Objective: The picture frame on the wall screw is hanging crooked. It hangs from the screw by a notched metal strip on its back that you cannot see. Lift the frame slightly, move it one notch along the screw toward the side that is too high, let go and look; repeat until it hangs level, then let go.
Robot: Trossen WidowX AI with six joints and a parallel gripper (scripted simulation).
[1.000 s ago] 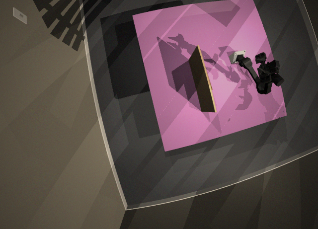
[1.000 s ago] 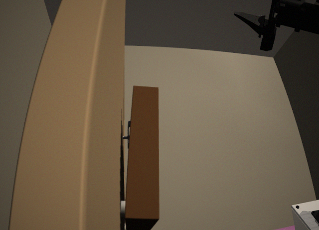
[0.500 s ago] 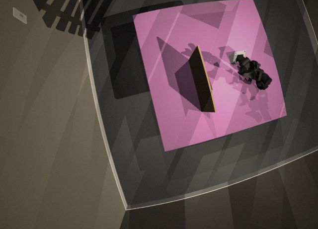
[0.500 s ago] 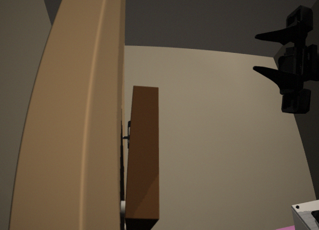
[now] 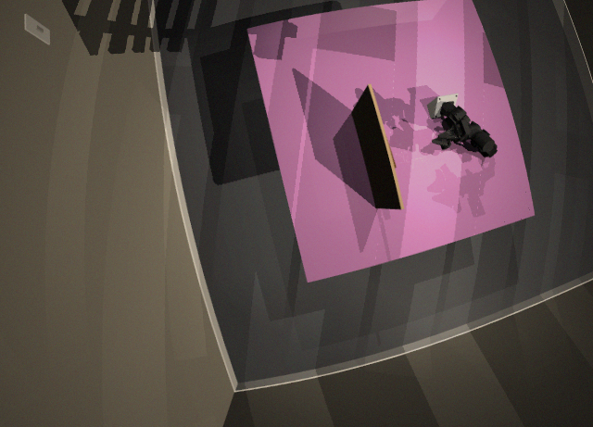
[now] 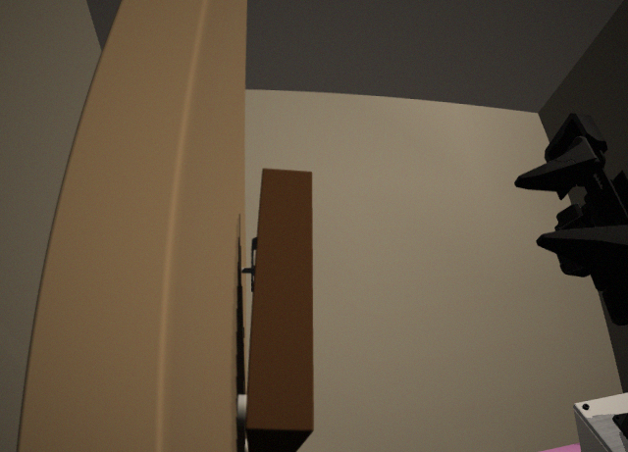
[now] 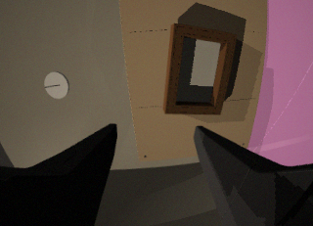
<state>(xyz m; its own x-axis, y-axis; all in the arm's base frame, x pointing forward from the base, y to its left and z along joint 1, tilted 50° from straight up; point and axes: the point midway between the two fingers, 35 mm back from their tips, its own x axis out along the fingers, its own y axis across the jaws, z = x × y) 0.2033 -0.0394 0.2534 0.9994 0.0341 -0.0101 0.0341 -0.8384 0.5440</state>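
Note:
The brown picture frame (image 6: 284, 300) (image 7: 173, 79) hangs on the upright wooden wall board (image 5: 383, 143) (image 6: 136, 183) (image 7: 147, 89). In the wrist view the board's top is toward image left, and the frame is turned clockwise against the board: its image-bottom end sits higher, which is the left end facing the board. A small dark screw (image 6: 247, 271) shows behind the frame in the exterior view. My gripper (image 6: 527, 213) (image 7: 156, 131) is open and empty, well away from the board and not touching the frame. The screw's contact with the strip is hidden.
The board stands on the pink mat (image 5: 431, 226) (image 7: 289, 89). The arm's pale base plate (image 5: 447, 98) (image 6: 593, 429) is on the mat in front of the board. A white round disc (image 7: 57, 85) is on the room wall beyond the board.

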